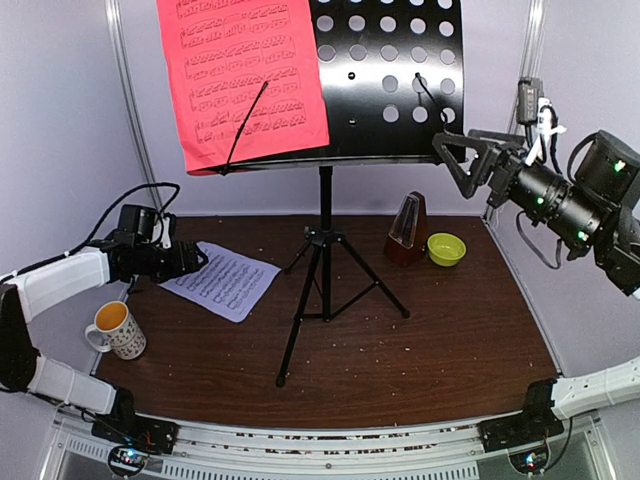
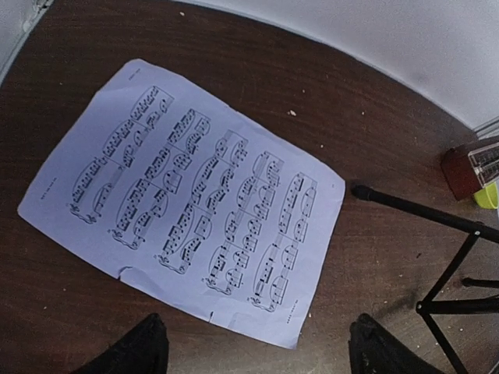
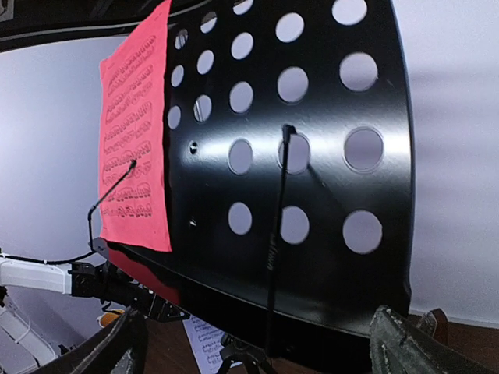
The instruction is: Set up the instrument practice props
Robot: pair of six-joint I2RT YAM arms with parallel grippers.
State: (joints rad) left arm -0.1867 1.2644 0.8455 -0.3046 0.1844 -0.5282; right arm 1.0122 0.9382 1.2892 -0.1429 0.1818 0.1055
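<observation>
The black perforated music stand (image 1: pixel 390 80) rises on tripod legs (image 1: pixel 325 270) at mid table. A red sheet (image 1: pixel 245 75) leans on its left half behind a wire page holder; the right half is bare. A white sheet (image 1: pixel 222 280) lies flat on the table at the left. My left gripper (image 1: pixel 198 260) hovers open at that sheet's near edge (image 2: pixel 187 202), nothing between its fingers (image 2: pixel 148 347). My right gripper (image 1: pixel 450 160) stands open and empty, facing the desk's bare right half (image 3: pixel 312 195). The brown metronome (image 1: pixel 407 230) stands right of the tripod.
A patterned mug (image 1: pixel 118 328) with an orange inside stands near the front left edge. A yellow-green bowl (image 1: pixel 446 248) sits beside the metronome. A tripod leg (image 2: pixel 421 206) reaches toward the white sheet's right corner. Pale walls close in behind and at both sides.
</observation>
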